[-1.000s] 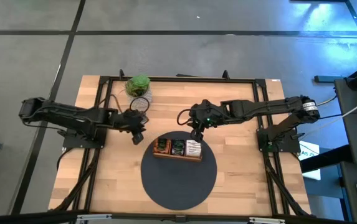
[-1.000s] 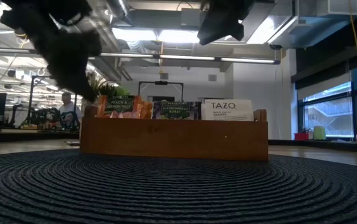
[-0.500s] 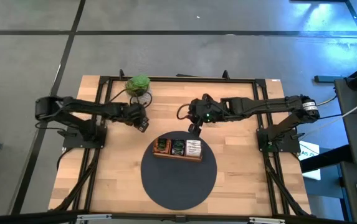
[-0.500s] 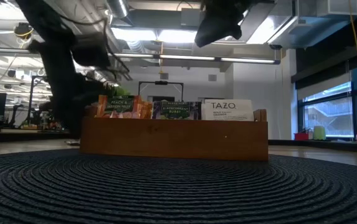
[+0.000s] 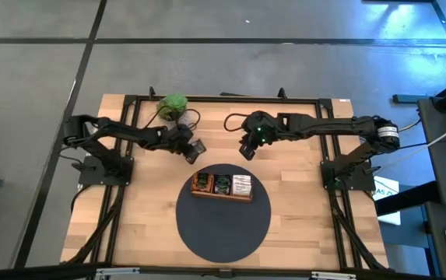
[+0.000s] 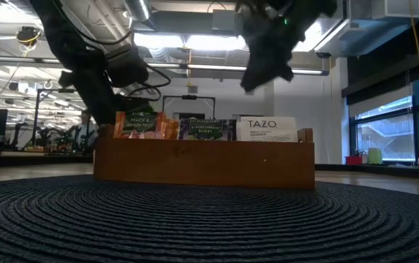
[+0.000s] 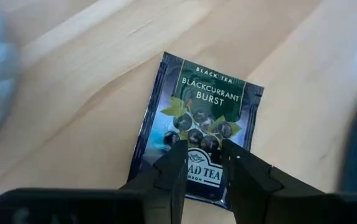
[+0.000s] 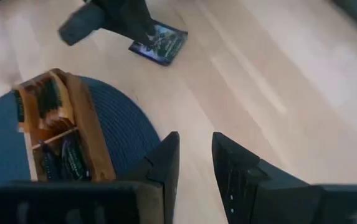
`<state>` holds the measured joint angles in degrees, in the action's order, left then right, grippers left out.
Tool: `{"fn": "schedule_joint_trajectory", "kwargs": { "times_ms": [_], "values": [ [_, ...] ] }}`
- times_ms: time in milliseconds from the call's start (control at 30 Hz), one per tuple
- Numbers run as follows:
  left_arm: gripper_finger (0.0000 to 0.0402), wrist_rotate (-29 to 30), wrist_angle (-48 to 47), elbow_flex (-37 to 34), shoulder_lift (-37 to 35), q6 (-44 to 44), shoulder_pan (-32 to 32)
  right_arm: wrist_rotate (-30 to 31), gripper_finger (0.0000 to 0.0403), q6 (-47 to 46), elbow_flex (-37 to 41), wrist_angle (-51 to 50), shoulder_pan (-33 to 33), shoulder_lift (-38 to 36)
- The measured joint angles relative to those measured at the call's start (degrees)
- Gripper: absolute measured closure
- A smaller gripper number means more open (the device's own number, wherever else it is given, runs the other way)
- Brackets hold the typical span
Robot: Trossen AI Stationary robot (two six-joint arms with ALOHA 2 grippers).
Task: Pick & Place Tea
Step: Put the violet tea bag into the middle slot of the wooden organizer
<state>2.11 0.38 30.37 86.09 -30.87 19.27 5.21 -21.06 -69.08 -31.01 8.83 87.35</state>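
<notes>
**Reporter:** Pictured from above: two dark arms over a wooden surface. Which one is working?

**Arm:** My left jaws (image 5: 194,150). They hold a dark purple tea packet (image 7: 197,126) low over the bare wood near the far edge of the surface, just beside the potted plant (image 5: 173,106) and clear of the round dark mat (image 5: 223,225). My wrist view shows them parted a little, with the packet's near edge gripped between the tips.

**Reporter:** And the right?

**Arm:** My right jaws (image 5: 247,148) wait above the wood beyond the mat's far edge, narrowly parted and empty.

**Reporter:** Where does the packet belong?

**Arm:** In the wooden tray (image 5: 222,187) on the far part of the mat. Its three sections already hold upright packets (image 6: 208,128), orange, purple and white.

**Reporter:** How would you do such a pickup well?

**Arm:** In my judgement, a flat packet gives little to bite. I would come straight down so the tips straddle that near edge, press lightly against the wood, then close slowly so one tip slides under rather than pushing the packet away. I would lift only once it is pinched firmly, and keep the packet level.

**Reporter:** The risk?

**Arm:** Probably a skid across the smooth wood, or a corner-only pinch that lets it swing.
</notes>
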Motion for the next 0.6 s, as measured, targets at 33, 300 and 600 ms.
{"fn": "schedule_joint_trajectory", "kwargs": {
  "times_ms": [33, 300, 600],
  "values": [
    [0.0306, -0.8, 1.9, 0.0, 1.0, 0.5, 0.0, -1.2, 0.0305, -0.7, 1.3, 0.9, 0.7, 0.0],
    [0.031, -4.4, 7.9, 4.4, 9.0, 2.4, -0.2, -3.9, 0.0305, -7.4, 10.7, 15.2, 3.3, 0.1],
    [0.0313, -8.1, 6.8, 17.2, 18.9, 6.9, -1.4, -3.8, 0.0305, -11.7, 16.7, 26.3, 3.4, 0.3]
  ]
}}
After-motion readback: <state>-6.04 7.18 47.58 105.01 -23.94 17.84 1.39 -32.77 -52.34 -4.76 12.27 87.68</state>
